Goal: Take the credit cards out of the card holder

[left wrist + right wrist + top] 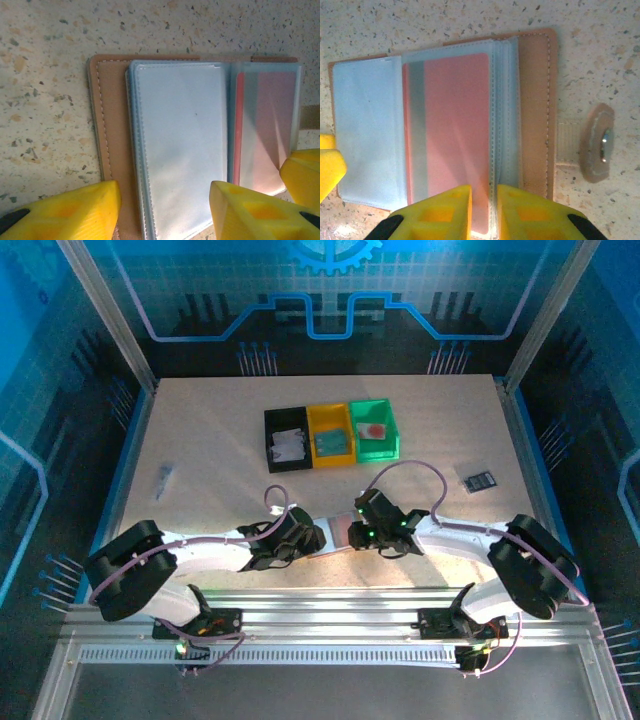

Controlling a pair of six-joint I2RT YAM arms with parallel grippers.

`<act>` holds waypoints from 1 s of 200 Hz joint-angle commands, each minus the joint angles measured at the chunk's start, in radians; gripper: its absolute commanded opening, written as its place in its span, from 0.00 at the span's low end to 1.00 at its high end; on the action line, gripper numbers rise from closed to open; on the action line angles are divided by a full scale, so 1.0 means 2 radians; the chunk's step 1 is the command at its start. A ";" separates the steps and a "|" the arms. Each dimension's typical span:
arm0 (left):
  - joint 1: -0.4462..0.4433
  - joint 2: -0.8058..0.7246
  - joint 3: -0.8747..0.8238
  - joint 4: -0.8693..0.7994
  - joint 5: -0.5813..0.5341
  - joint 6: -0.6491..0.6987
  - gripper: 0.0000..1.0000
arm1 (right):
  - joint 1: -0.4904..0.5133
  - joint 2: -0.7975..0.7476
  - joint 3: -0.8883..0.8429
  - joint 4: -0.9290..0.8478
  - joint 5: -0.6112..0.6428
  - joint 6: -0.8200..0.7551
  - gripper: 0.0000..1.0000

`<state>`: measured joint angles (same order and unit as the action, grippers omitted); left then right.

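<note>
Now: card holder (537,115) open flat, reddish card (455,130) in clear pocket (505,125); right gripper (484,210) partly open at card's edge; left gripper (165,215) jaws spread over pale pocket (180,140); bins (330,408) at twelve o'clock.

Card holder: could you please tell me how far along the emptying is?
Done: the card holder lies open flat. In hand: the left gripper, jaws apart, sits over its pale pockets, while the right gripper is still partly open at the red card's near edge. Left: that card is still inside the holder, so pulling it out remains.
</note>
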<state>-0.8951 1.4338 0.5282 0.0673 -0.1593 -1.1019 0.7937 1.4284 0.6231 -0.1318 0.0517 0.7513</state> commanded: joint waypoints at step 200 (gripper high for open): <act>-0.002 0.019 -0.013 -0.015 0.022 -0.007 0.52 | 0.023 -0.029 0.025 -0.004 -0.009 0.002 0.07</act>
<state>-0.8951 1.4334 0.5282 0.0673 -0.1577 -1.1015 0.8127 1.3743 0.6437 -0.1497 0.0528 0.7521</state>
